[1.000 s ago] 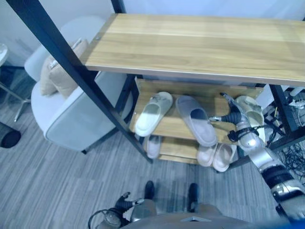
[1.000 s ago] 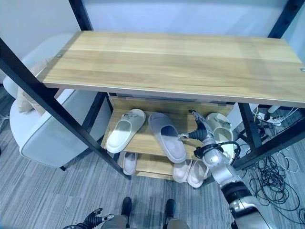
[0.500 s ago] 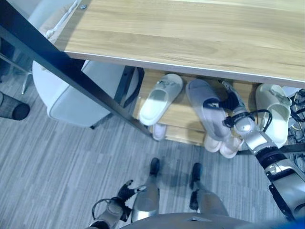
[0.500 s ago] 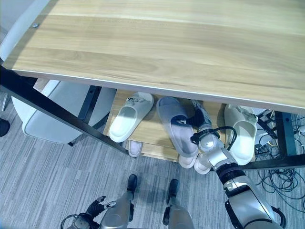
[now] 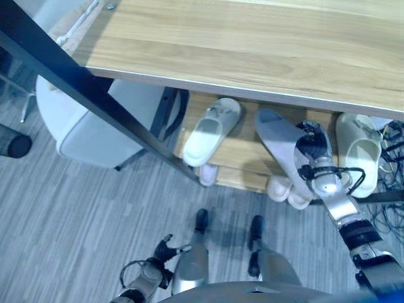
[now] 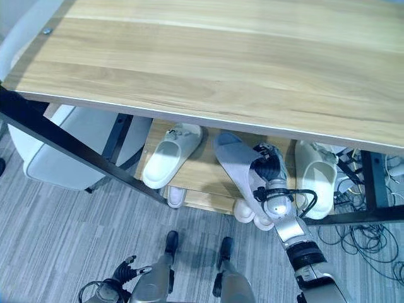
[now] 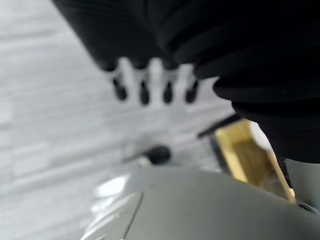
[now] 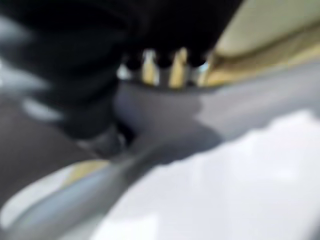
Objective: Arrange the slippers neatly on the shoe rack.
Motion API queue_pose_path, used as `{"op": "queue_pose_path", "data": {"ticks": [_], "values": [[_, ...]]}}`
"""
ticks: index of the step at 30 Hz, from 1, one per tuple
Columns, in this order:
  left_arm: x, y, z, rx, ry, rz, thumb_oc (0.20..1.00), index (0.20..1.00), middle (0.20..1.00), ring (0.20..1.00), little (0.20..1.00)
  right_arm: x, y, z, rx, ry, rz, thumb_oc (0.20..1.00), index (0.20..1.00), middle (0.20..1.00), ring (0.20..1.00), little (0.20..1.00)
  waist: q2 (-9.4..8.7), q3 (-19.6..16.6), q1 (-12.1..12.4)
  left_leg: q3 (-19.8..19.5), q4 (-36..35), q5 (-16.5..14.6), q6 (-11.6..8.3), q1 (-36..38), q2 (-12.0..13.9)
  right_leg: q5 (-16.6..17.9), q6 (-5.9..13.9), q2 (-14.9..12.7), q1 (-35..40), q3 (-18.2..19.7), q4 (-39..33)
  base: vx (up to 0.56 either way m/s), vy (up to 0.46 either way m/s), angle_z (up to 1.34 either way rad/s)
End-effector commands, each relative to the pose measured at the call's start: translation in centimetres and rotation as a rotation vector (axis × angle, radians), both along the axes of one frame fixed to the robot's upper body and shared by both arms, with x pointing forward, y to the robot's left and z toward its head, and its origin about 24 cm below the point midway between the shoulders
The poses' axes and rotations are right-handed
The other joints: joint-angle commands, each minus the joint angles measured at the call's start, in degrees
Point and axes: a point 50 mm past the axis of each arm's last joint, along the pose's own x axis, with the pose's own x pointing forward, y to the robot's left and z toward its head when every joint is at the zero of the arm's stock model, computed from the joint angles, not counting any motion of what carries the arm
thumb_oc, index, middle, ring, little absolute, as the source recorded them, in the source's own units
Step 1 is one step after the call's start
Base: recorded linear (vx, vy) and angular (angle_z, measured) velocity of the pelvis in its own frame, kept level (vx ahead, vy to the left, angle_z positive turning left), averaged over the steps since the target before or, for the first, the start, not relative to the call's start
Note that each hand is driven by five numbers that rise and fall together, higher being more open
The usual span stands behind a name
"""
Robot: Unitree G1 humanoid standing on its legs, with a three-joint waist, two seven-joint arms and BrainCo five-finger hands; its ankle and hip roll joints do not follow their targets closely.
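My right hand [image 6: 268, 169] is on the grey slipper [image 6: 238, 169], on the middle shelf [image 5: 243, 148] of the shoe rack [image 6: 208, 69]. My fingers look curled over the side of its middle, so I think I am holding it. The view from my wrist shows my fingers lying on the grey slipper, but it is too fuzzy to be sure how tight they are.

The grey slipper sits crooked. Its toe points to the back and its heel sticks out over the front edge of the shelf. If I let go now, or my hold is weak, it could tip off and drop to the floor [image 5: 95, 208]. It could also land on the pink slippers [image 5: 284, 189] on the shelf below.

A white slipper [image 5: 209, 130] lies to the left of the grey one, and a cream slipper [image 5: 358, 151] lies to the right. There is not much room. If I swing the grey slipper too fast, it could bump one of them and push it crooked.

The top board is right over my hand, so I cannot lift much.

My left hand [image 5: 165, 250] hangs low by the floor, fingers loose, holding nothing.
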Motion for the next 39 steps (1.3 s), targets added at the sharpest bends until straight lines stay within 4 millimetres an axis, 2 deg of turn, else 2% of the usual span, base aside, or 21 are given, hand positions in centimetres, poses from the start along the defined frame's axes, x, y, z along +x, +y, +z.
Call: {"op": "queue_pose_path", "data": {"ticks": [1,6,11,13,14,16,17,18,19,20,22,23,24,29,33,34,35,36,37,38,39], "values": [[0.0,-2.3,-0.4,-0.015,0.018,-0.085,1.000,1.000,1.000,1.000,1.000,-0.6,0.4,4.0,0.025,-0.206,0.070,0.200,0.200,0.200,0.200,0.200,-0.51,-0.35,0.52,-0.76,1.08,-4.04,3.43,0.34,-2.90,-9.81,4.06,-3.98,3.66,1.12,6.22,0.00,0.000,0.00],[-0.8,-2.2,-0.7,-0.015,0.038,-0.068,1.000,1.000,1.000,1.000,1.000,-2.2,0.8,3.0,0.053,-0.186,0.099,0.200,0.200,0.200,0.200,0.200,-0.96,-1.44,-0.81,0.48,0.78,-4.44,3.43,1.81,-2.77,-9.31,4.28,-4.00,4.64,1.66,5.34,0.00,0.010,-0.04],[-1.6,-1.3,-0.9,-0.012,0.061,-0.015,1.000,1.000,1.000,1.000,1.000,-4.4,2.2,1.9,0.094,-0.107,0.239,0.200,0.200,0.200,0.200,0.200,-1.65,-2.53,-1.93,1.56,0.71,-4.83,3.42,3.03,-2.62,-8.88,4.38,-4.04,5.72,2.30,4.48,0.00,0.017,-0.11],[-2.3,-0.6,-1.1,-0.017,0.082,0.053,1.000,1.000,1.000,1.000,1.000,-6.2,2.9,0.7,0.139,-0.028,0.319,0.200,0.200,0.200,0.200,0.200,-2.14,-3.10,-2.54,1.96,0.71,-5.02,3.44,3.75,-2.68,-8.69,4.48,-4.13,6.33,2.38,4.24,0.02,0.021,-0.08],[-2.4,-0.6,-1.1,-0.017,0.083,0.053,1.000,1.000,1.000,1.000,1.000,-6.2,2.8,0.7,0.140,-0.026,0.319,0.200,0.200,0.200,0.200,0.200,-2.15,-3.14,-2.53,1.97,0.71,-5.03,3.45,3.78,-2.69,-8.68,4.48,-4.14,6.38,2.38,4.20,0.00,0.000,0.00],[-2.9,0.8,-1.0,-0.021,0.077,0.169,1.000,1.000,1.000,1.000,1.000,-7.7,3.6,-0.3,0.181,0.043,0.405,0.200,0.200,0.200,0.200,0.200,-2.54,-3.51,-2.85,2.40,0.71,-5.19,3.44,4.19,-2.73,-8.49,4.69,-4.25,6.63,2.48,4.07,0.01,0.033,-0.07],[-3.1,2.1,-0.7,-0.022,0.052,0.263,1.000,1.000,1.000,1.000,1.000,-8.8,3.9,-1.6,0.197,0.124,0.447,0.200,0.200,0.200,0.200,0.200,-2.70,-3.67,-2.87,2.54,0.71,-5.16,3.49,4.42,-2.77,-8.29,4.78,-4.33,6.68,2.56,4.06,0.00,0.026,-0.12],[-3.2,2.2,-0.7,-0.022,0.053,0.264,1.000,1.000,1.000,1.000,1.000,-8.8,3.9,-1.7,0.198,0.125,0.448,0.200,0.200,0.200,0.200,0.200,-2.73,-3.71,-2.89,2.54,0.71,-5.17,3.50,4.43,-2.77,-8.29,4.79,-4.34,6.70,2.56,4.05,-0.01,0.033,-0.11],[-3.9,4.0,-0.2,0.012,0.024,0.319,1.000,1.000,1.000,1.000,1.000,-10.1,4.0,-3.4,0.182,0.233,0.477,0.200,0.200,0.200,0.200,0.200,-2.72,-3.99,-2.64,2.52,0.71,-5.25,3.51,4.76,-2.82,-8.12,4.93,-4.45,7.02,2.36,3.84,-0.01,0.033,-0.05],[-4.3,4.9,-0.1,0.036,0.021,0.355,1.000,1.000,1.000,1.000,1.000,-10.7,4.0,-4.7,0.190,0.289,0.471,0.200,0.200,0.200,0.200,0.200,-2.74,-4.22,-2.53,2.52,0.71,-5.27,3.45,4.99,-2.83,-8.10,4.99,-4.53,7.26,2.18,3.79,0.00,0.040,-0.02],[-4.6,5.4,0.0,0.050,0.022,0.385,1.000,1.000,1.000,1.000,1.000,-10.9,4.0,-5.3,0.183,0.318,0.470,0.200,0.200,0.200,0.200,0.200,-2.84,-4.34,-2.52,2.51,0.71,-5.36,3.40,5.24,-2.85,-8.09,5.06,-4.62,7.56,2.07,3.70,0.00,0.015,0.01],[-5.4,6.6,0.1,0.088,0.026,0.447,1.000,1.000,1.000,1.000,1.000,-11.9,4.0,-6.8,0.177,0.387,0.457,0.200,0.200,0.200,0.200,0.200,-2.89,-4.55,-2.30,2.51,0.71,-5.44,3.27,5.60,-2.74,-8.35,5.13,-4.72,7.95,2.04,3.88,0.01,0.035,0.03],[-5.8,7.0,0.2,0.106,0.038,0.457,1.000,1.000,1.000,1.000,1.000,-12.3,4.0,-7.4,0.158,0.416,0.457,0.200,0.200,0.200,0.200,0.200,-3.00,-4.53,-2.30,2.41,0.71,-5.62,3.28,6.01,-2.72,-8.75,5.09,-4.79,8.22,2.02,4.15,0.01,0.048,0.02],[-5.9,8.0,0.4,0.128,0.028,0.521,1.000,1.000,1.000,1.000,1.000,-12.4,3.7,-8.6,0.123,0.471,0.438,0.200,0.200,0.200,0.200,0.200,-3.83,-3.50,-1.99,2.41,4.73,-7.27,3.64,5.88,-2.31,-10.65,4.75,-5.28,7.77,2.83,8.94,-0.03,0.019,-0.03],[-4.8,8.1,0.7,0.120,-0.008,0.521,1.000,1.000,1.000,1.000,1.000,-11.8,2.9,-9.0,0.077,0.484,0.398,0.200,0.200,0.200,0.200,0.200,-4.17,-1.89,-1.83,1.75,9.32,-8.48,3.71,3.52,-2.64,-11.95,4.72,-5.75,6.15,2.61,12.98,-0.12,0.003,0.01],[-3.0,7.8,1.1,0.101,-0.069,0.527,1.000,1.000,1.000,1.000,1.000,-10.1,2.2,-9.0,0.053,0.460,0.346,0.200,0.200,0.200,0.200,0.200,-4.04,0.76,-1.72,1.11,13.68,-9.09,3.60,-0.52,-2.96,-13.14,4.69,-6.26,2.49,2.67,17.13,-0.19,0.004,-0.02],[-2.9,7.8,1.1,0.101,-0.069,0.527,1.000,1.000,1.000,1.000,1.000,-10.1,2.2,-9.0,0.053,0.460,0.347,0.200,0.200,0.200,0.200,0.200,-4.05,0.71,-1.73,1.09,13.75,-9.12,3.60,-0.62,-2.97,-13.16,4.69,-6.27,2.40,2.67,17.18,-0.34,0.003,0.00],[-1.0,7.4,1.6,0.081,-0.124,0.521,1.000,1.000,1.000,1.000,1.000,-7.8,1.9,-8.3,0.043,0.414,0.301,0.200,0.200,0.200,0.200,0.200,-3.82,3.18,-1.69,0.13,17.93,-9.82,3.34,-4.59,-3.41,-14.26,4.38,-6.85,-1.80,2.87,22.52,-0.15,0.000,-0.01],[-0.9,7.5,1.6,0.081,-0.126,0.522,1.000,1.000,1.000,1.000,1.000,-7.7,1.9,-8.3,0.043,0.412,0.302,0.200,0.200,0.200,0.200,0.200,-3.86,3.00,-1.75,0.10,18.34,-9.98,3.35,-5.12,-3.47,-14.44,4.39,-6.92,-2.33,2.90,22.95,-0.21,0.012,-0.03],[0.5,7.0,1.9,0.071,-0.152,0.478,1.000,1.000,1.000,1.000,1.000,-5.5,1.9,-7.2,0.042,0.365,0.286,0.200,0.200,0.200,0.200,0.200,-3.47,4.13,-1.51,-0.61,22.63,-11.00,3.53,-9.18,-3.80,-15.84,3.98,-7.30,-5.79,3.15,27.54,-0.09,0.025,-0.03],[1.3,6.7,2.1,0.067,-0.171,0.456,1.000,1.000,1.000,1.000,1.000,-4.3,1.9,-6.7,0.028,0.346,0.273,0.200,0.200,0.200,0.200,0.200,-3.25,4.69,-1.48,-0.86,24.64,-11.42,3.54,-11.33,-3.88,-16.54,3.78,-7.45,-7.82,3.34,30.06,-0.09,0.025,0.13]]}}
